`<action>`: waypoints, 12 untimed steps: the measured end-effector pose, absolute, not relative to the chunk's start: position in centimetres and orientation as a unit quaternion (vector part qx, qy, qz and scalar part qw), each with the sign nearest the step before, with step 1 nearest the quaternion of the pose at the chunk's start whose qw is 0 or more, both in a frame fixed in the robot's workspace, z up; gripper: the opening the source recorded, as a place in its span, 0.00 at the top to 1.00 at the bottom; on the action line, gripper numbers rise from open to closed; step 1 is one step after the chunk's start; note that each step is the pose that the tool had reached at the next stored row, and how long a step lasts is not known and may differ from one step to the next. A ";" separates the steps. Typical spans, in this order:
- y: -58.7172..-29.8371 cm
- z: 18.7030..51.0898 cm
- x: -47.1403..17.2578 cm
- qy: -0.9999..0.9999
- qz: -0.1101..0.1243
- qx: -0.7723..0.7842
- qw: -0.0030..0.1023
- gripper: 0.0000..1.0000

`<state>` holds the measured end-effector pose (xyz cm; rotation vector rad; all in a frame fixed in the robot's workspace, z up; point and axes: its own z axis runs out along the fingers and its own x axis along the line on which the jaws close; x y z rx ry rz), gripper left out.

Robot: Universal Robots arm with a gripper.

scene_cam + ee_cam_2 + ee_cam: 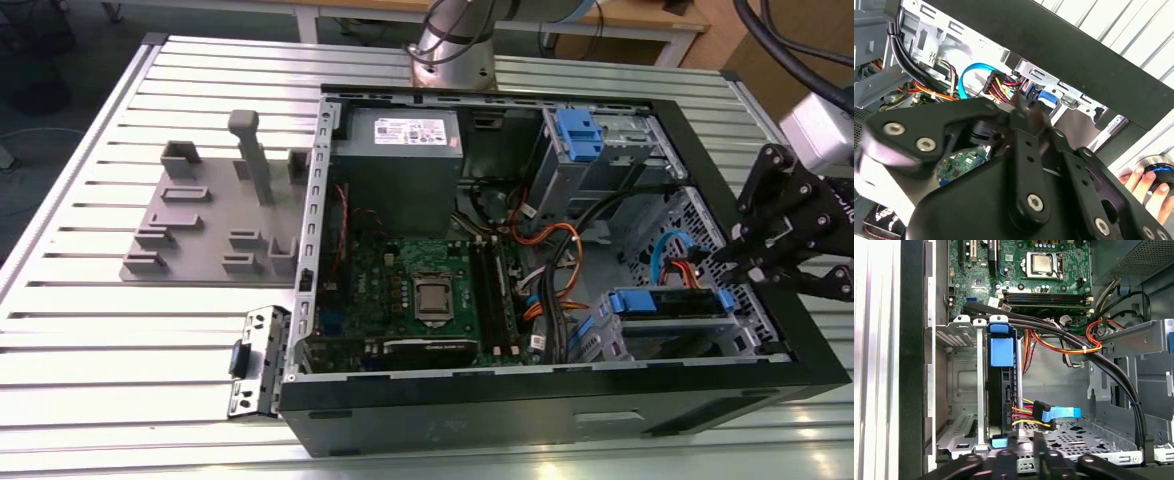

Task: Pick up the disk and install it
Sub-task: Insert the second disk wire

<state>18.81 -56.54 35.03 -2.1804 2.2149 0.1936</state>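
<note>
The disk (pixel 671 303) sat on edge in the drive cage at the computer case's (pixel 561 425) front corner — the gripper (pixel 747 262) hovered just beside it, whether its fingers were spread I cannot tell — so seating it squarely looked key.

Overhead exterior; wrist views perhaps inside case (pixel 747 395)

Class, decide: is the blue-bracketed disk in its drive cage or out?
In: the disk stands edge-on inside the metal drive cage, its blue bracket between the cage's rails.
</note>
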 end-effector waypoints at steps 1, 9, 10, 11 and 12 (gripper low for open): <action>-56.5 35.0 18.8 0.711 0.062 -0.700 0.014 0.65; -56.4 35.2 18.7 0.711 0.061 -0.700 0.013 0.59; -56.3 35.2 18.6 0.711 0.060 -0.700 0.013 0.59; -56.2 35.3 18.5 0.711 0.060 -0.700 0.013 0.59; -56.1 35.3 18.3 0.711 0.060 -0.700 0.013 0.59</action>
